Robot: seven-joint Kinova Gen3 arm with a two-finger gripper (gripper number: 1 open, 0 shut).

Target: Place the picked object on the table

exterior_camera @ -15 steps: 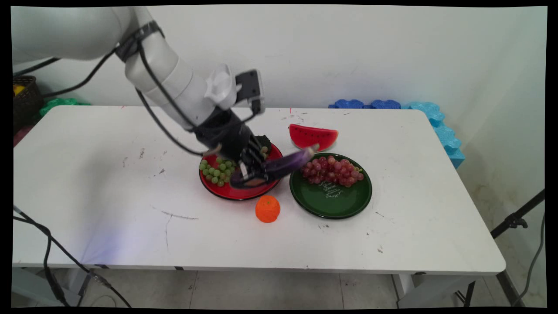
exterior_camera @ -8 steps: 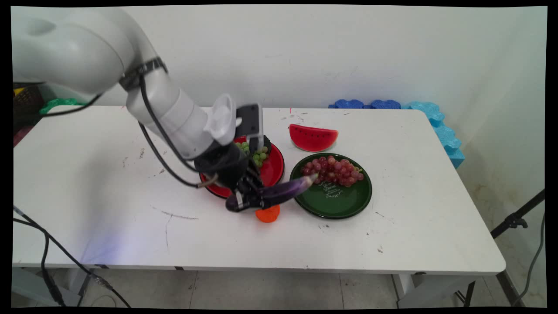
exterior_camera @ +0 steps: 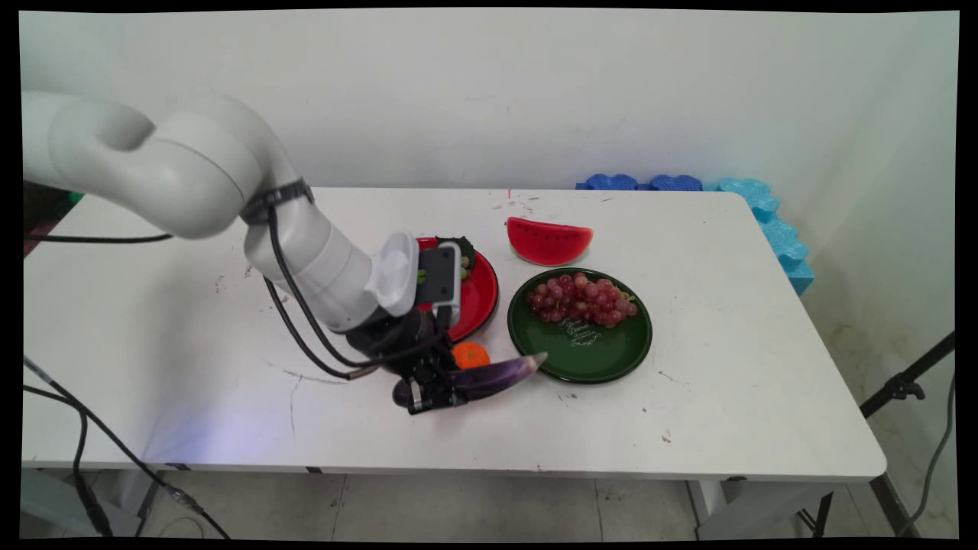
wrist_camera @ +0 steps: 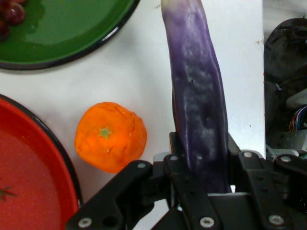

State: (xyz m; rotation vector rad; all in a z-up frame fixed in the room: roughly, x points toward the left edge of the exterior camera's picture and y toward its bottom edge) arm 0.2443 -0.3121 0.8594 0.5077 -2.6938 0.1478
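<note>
1 eggplant [wrist_camera: 196, 105] clamped in hand [exterior_camera: 432, 395] | orange [wrist_camera: 110, 136] beside | red grapes [exterior_camera: 582, 298] clear in main view only

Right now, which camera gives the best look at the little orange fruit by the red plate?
The hand view: the orange shows whole, stem mark and all, on the table between the red plate and the eggplant clamped in the gripper. In the main view the gripper and eggplant cover its lower part.

Two plates [exterior_camera: 581, 359] [exterior_camera: 477, 294], two grape bunches [exterior_camera: 581, 299] [exterior_camera: 461, 266], one eggplant [exterior_camera: 489, 376], orange [exterior_camera: 471, 354], watermelon slice [exterior_camera: 548, 241]
</note>
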